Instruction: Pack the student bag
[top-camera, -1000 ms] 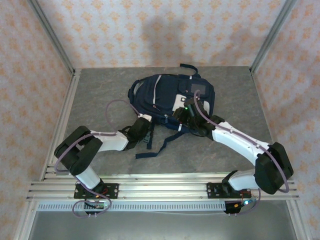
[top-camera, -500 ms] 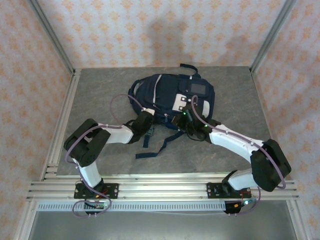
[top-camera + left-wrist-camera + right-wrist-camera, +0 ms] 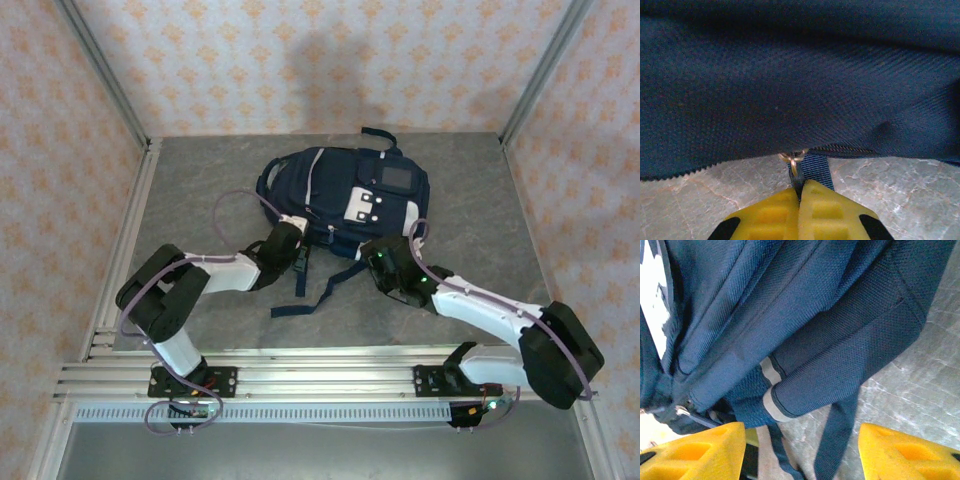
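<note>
Student bag (image 3: 340, 195) lay flat on the table (image 3: 470, 190), mid-width, toward the far edge, front patches up, loose strap (image 3: 320, 290) trailing toward the near edge.

Left end effector (image 3: 801, 187) was together, clamped on the blue pull tab (image 3: 815, 170) at the bag's near-left edge, just behind a small metal ring (image 3: 792, 159). Right end effector (image 3: 802, 440) had its fingers apart and gripped nothing; it sat at the bag's near-right side, facing the padded shoulder strap (image 3: 840, 360).

Step looked like opening a zip. To do it well:
- pull along the zip line, low and parallel to the table, not upward, or the soft shell just lifts
- bring the right side in to pin or pinch the fabric as counter-hold
- grip is on thin webbing, so slip risk; keep the pull steady

Materials: coarse woven navy fabric, limp, folds easily. Strap padded with a mesh-like weave and a pale reflective band (image 3: 771, 407). White patch (image 3: 362, 205) looked smoother. Table was grey, stone-patterned, probably slick, so the bag could slide.
</note>
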Robot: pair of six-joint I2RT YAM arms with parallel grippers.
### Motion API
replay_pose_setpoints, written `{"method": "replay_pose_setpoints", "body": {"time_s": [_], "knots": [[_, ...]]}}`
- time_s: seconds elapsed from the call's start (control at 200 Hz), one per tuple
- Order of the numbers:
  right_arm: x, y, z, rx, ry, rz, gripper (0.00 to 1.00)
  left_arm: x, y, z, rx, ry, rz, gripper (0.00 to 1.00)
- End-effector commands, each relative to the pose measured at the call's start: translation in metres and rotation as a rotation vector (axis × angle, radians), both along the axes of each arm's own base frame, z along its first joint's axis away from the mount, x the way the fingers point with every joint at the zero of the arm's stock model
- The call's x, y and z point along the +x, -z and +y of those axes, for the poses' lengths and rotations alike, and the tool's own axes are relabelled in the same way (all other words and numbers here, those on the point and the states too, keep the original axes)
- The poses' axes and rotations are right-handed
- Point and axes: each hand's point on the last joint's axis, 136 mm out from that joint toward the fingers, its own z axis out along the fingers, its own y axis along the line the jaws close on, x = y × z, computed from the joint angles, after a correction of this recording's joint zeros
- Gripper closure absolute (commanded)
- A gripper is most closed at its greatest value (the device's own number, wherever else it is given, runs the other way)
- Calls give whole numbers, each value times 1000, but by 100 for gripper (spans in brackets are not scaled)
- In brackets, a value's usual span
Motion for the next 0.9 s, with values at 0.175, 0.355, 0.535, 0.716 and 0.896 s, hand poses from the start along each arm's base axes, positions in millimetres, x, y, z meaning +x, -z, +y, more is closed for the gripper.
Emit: {"method": "replay_pose_setpoints", "body": {"time_s": [0.175, 0.355, 0.535, 0.716, 0.896], "knots": [[29, 10, -6, -5, 158, -64, 55, -6, -9, -9, -53, 10, -8, 100], [27, 30, -31, -130, 187, -22, 95, -7, -5, 0, -19, -16, -1, 100], [23, 33, -57, -208, 204, -9, 100, -4, -3, 15, 30, -67, -4, 100], [22, 30, -80, -265, 206, 8, 100, 1, -4, 30, 48, -117, -10, 100], [24, 25, -104, -333, 210, 27, 100, 2, -7, 33, 40, -127, -9, 100]]}}
